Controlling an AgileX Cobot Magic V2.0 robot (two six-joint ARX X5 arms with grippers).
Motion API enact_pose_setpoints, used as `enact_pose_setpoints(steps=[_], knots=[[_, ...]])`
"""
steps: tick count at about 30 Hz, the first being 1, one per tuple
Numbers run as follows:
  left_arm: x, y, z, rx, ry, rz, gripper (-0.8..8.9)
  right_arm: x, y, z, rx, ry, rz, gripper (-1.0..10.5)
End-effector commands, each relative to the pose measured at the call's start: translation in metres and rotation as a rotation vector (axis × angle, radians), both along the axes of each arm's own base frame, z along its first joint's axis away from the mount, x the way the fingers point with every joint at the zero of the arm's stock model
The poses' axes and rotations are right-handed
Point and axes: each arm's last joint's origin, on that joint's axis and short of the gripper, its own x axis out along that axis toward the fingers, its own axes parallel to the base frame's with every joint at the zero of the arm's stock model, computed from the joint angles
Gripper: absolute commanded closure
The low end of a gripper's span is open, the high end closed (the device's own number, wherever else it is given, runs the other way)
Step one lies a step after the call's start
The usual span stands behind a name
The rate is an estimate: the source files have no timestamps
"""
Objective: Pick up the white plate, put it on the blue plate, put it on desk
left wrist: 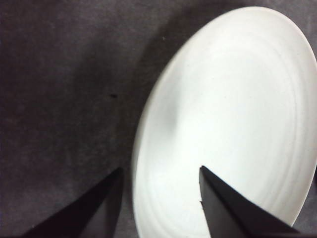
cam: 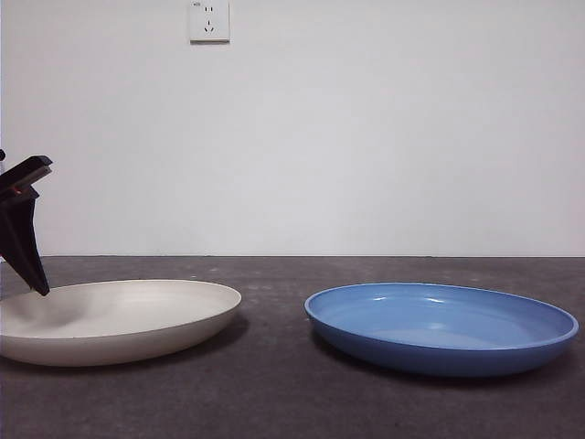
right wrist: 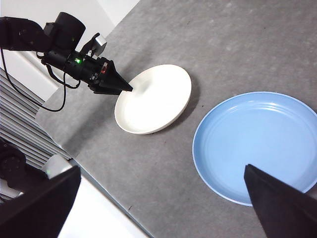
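Note:
The white plate (cam: 119,320) lies flat on the desk (cam: 274,393) at the left, and the blue plate (cam: 443,325) lies flat at the right with a gap between them. My left gripper (cam: 38,285) comes down at the white plate's far left rim. In the left wrist view the left gripper (left wrist: 159,171) is open, one jaw outside the white plate (left wrist: 233,124) and one over its inside, the rim between them. High above the table, my right gripper (right wrist: 162,167) is open and holds nothing, with the blue plate (right wrist: 257,144) below it.
A wall with a power socket (cam: 208,20) stands behind the desk. The right wrist view shows the left arm (right wrist: 74,59) reaching to the white plate (right wrist: 153,99), and the desk's edge (right wrist: 99,183) close beyond that plate.

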Motion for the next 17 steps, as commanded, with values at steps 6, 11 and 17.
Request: enact_pose_setpoints(steps=[6,11,17], knots=[[0.0044,0.0016,-0.0031,0.057,0.008,-0.003,7.34,0.0002,0.0005,0.0034,0.003,-0.011,0.007,3.9],[0.0054,0.0018,-0.0068,0.067,0.015,-0.012,8.05,0.0002,0.0005,0.0033,0.003,-0.01,0.007,3.9],[0.0088,0.002,-0.0032,0.071,-0.006,-0.019,8.05,0.0002,0.0005,0.0032,0.003,-0.01,0.007,3.9]])
